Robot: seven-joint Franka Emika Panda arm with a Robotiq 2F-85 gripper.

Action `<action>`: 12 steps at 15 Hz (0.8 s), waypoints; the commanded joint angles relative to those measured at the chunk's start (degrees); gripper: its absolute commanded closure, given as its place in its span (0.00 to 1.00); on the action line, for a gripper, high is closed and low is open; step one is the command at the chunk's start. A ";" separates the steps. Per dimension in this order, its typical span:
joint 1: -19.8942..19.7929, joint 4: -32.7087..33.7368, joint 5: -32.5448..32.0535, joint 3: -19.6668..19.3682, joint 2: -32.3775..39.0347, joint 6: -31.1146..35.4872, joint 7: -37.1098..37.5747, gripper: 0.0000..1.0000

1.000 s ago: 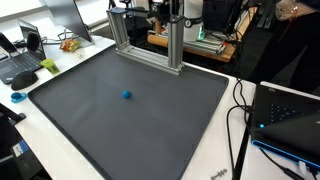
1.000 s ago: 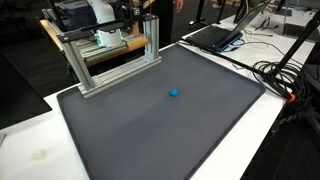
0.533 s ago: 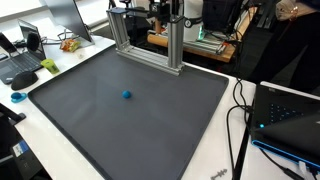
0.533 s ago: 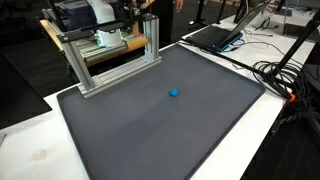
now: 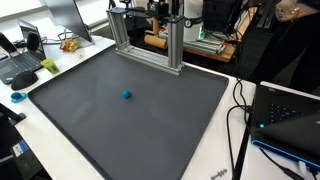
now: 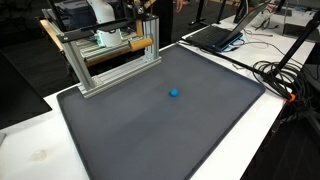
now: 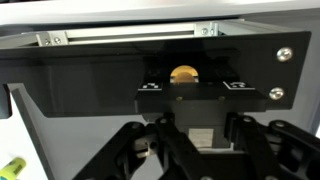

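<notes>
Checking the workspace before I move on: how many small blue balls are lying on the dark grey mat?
1. In both exterior views the blue ball lies near the middle of the grey mat; nothing there could hide another.

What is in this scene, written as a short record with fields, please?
grasping part: pincer partly open, close in front of a black panel
nearest thing: end of a wooden mallet; contact cannot be told
mat: grey mat, lying flat
frame: aluminium frame at one edge of the mat
ball: small blue ball on the mat, apart from the frame
</notes>
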 commanded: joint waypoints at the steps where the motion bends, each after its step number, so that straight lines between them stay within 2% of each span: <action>1: 1.08 2.58 0.81 1.58 1.55 2.30 2.50 0.78; 6: 1.33 7.42 -0.58 4.34 6.54 5.34 5.25 0.78; 12: 2.49 16.66 -1.45 6.91 14.36 2.93 5.92 0.78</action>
